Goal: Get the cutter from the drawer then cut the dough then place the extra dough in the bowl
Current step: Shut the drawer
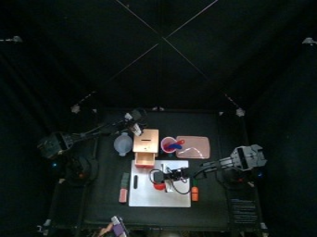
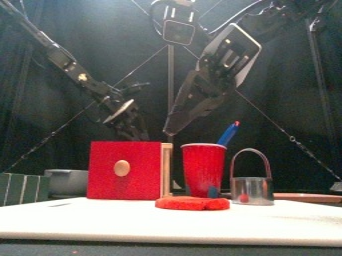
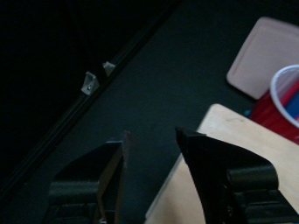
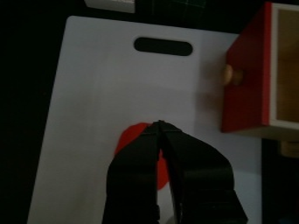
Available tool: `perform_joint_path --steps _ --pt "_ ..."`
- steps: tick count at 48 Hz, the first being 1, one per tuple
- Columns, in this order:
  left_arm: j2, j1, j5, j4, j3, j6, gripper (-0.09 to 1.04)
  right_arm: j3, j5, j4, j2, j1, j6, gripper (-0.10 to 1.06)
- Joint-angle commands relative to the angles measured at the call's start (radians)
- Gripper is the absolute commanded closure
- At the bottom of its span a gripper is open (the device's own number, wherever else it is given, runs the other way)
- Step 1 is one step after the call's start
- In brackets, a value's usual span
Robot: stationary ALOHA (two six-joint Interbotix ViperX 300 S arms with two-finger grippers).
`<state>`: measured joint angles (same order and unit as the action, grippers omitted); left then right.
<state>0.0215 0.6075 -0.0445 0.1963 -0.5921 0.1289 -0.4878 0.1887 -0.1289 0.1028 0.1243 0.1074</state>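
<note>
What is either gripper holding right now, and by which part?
Nothing. The right gripper is shut empty above the dough; the left gripper is open, empty. The cutter stands free.

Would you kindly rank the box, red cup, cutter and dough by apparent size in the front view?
Largest: the box.
Then the red cup.
The cutter and the dough look about alike, one tall, one wide and flat, so I leave them unranked.

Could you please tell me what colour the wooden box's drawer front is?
Red: the drawer front, clearest in front view.
</note>
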Motion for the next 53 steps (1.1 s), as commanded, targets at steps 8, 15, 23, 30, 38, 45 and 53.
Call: perform_joint_path --steps 8,15,23,30,38,45,53 --pt "-0.095 0.002 -0.114 0.078 0.137 0.002 0.13 0.097 -0.034 -0.012 0.084 0.005 0.000 0.77" --pt "-0.098 0.005 -0.121 0.092 0.133 0.002 0.22 0.158 -0.032 -0.067 0.147 -0.003 0.003 0.77" --pt "-0.101 0.002 -0.126 0.087 0.120 0.002 0.29 0.235 -0.008 -0.135 0.213 -0.006 0.008 0.77" --pt "-0.109 0.000 -0.126 0.087 0.104 0.003 0.29 0.293 0.020 -0.181 0.244 -0.040 0.003 0.77" --pt "-0.118 0.000 -0.126 0.086 0.101 0.003 0.29 0.345 0.107 -0.249 0.278 -0.080 0.005 0.77" --pt "-0.118 -0.006 -0.126 0.086 0.101 0.003 0.29 0.360 0.158 -0.284 0.302 -0.095 0.000 0.77" --pt "-0.124 -0.006 -0.126 0.084 0.100 0.005 0.29 0.367 0.195 -0.362 0.310 -0.112 0.008 0.77"
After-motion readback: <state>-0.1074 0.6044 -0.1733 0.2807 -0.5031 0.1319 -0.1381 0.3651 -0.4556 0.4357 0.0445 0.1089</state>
